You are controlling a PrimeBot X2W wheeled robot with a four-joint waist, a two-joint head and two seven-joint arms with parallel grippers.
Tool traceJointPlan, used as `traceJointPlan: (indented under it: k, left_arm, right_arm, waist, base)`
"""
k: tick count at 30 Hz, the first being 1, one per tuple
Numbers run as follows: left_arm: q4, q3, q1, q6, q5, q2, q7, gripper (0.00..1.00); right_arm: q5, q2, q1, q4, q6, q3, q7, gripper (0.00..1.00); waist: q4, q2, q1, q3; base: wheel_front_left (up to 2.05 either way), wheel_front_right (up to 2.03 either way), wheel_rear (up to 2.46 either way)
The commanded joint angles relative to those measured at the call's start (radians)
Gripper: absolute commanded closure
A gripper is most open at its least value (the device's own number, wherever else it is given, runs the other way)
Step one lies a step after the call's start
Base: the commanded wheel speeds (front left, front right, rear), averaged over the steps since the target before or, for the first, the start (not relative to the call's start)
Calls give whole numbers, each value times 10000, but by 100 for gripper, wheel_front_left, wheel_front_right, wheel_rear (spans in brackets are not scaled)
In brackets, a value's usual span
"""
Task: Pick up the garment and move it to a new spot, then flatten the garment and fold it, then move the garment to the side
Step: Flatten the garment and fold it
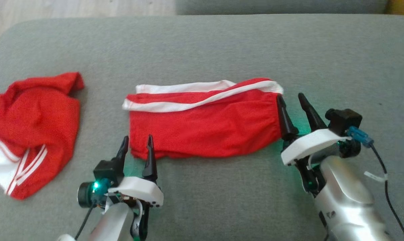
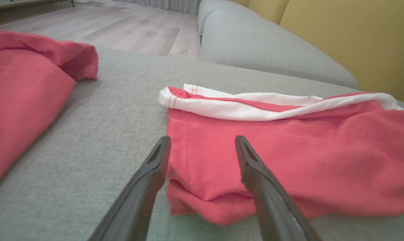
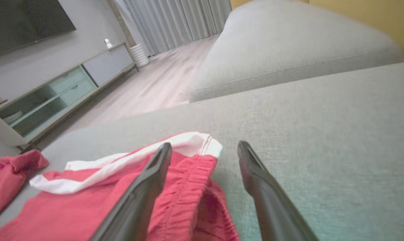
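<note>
The garment (image 1: 205,124), red shorts trimmed in white, lies in the middle of the grey sofa cushion (image 1: 222,50) as a compact rectangle. At its near left corner the layers are seen one over the other, so I judge that it is already flattened and folded. The left pincer (image 1: 137,139) stands wide at this near left corner, one finger over the fabric and one beside the edge over the cushion, and it holds nothing. The right pincer (image 1: 290,97) is wide too, at the right end where the waistband (image 3: 192,180) is. One of its fingers is above the cloth and the other over bare cushion, and it grips nothing. Whether the fingers touch the cloth I cannot tell. A second red garment (image 1: 31,130) lies crumpled well apart at the left. What is left, as it seems, is the last step: to take the folded piece and move it to the side. This is not yet begun.
</note>
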Motion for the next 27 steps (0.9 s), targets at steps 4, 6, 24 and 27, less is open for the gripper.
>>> traceJointPlan:
  k: [4, 6, 24, 27]
  left_arm:
    - [-406, -87, 36, 153, -142, 182, -123, 0]
    - [-442, -101, 64, 211, -153, 182, -123, 0]
    - [-423, 85, 342, 39, 125, 181, -124, 0]
    - [-330, 30, 434, -41, 144, 181, -124, 0]
  right_arm:
    - [-211, 72, -611, 1828, -7, 179, -5, 0]
    - [-238, 72, -725, 2469, -7, 189, 57, 0]
    - [1217, -325, -456, 2672, -7, -102, -101, 100]
    - [1074, -639, -308, 2384, -7, -589, -103, 100]
  waist:
    - [690, 0, -1, 322]
    - [769, 0, -1, 386]
    - [-147, 0, -1, 14]
    - [-376, 0, -1, -190]
  base:
    - [0, 0, 0]
    - [0, 0, 0]
    - [0, 0, 0]
    - [0, 0, 0]
